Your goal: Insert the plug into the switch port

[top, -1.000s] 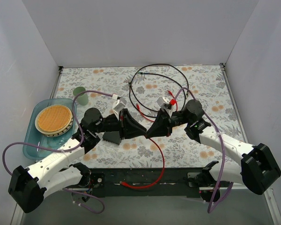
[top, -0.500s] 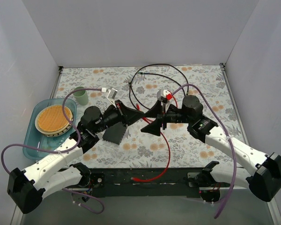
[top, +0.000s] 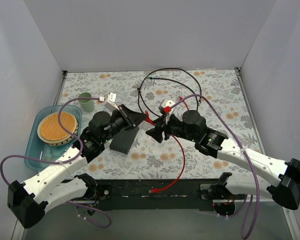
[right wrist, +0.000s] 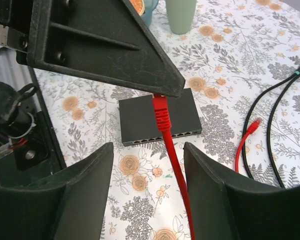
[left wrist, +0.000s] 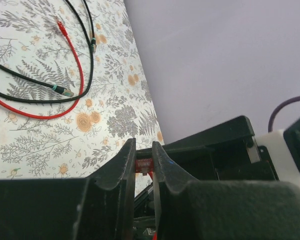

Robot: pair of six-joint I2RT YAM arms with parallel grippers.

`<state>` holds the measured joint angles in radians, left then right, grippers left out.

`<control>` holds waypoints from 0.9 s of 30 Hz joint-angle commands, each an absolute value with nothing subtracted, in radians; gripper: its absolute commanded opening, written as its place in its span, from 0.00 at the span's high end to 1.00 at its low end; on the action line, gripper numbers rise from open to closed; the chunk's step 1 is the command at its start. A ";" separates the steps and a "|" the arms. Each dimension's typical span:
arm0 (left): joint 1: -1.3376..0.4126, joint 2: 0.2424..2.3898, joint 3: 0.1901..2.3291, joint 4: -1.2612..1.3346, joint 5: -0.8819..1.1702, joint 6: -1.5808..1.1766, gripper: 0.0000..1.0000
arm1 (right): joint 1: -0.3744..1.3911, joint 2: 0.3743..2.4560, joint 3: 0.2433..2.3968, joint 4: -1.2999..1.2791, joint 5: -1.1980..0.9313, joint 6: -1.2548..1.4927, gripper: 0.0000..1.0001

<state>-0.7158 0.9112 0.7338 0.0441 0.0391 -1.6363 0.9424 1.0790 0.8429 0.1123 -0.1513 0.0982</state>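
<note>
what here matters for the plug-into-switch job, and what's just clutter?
Job:
- red plug, gripped by the left gripper
- its red cable
- switch
- right gripper, open

Lying about:
- black cables
- green cup
- tan plate
- blue tray

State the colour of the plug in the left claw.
The plug is red, clearest in the right wrist view.
</note>
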 commanded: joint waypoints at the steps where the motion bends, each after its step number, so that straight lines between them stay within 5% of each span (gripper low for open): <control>1: -0.719 0.904 0.796 -0.069 -0.055 -1.693 1.00 | 1.029 1.101 0.928 0.114 0.109 0.015 0.36; 15: -0.719 0.980 0.946 -0.368 -0.161 -1.853 1.00 | 1.322 1.239 0.960 0.234 0.734 -0.261 0.37; 17: -0.719 0.976 0.945 -0.373 -0.164 -1.856 1.00 | 1.344 1.246 0.956 0.285 0.805 -0.296 0.49; 27: -0.719 0.974 0.948 -0.374 -0.150 -1.859 1.00 | 1.353 1.282 0.956 0.341 0.821 -0.339 0.53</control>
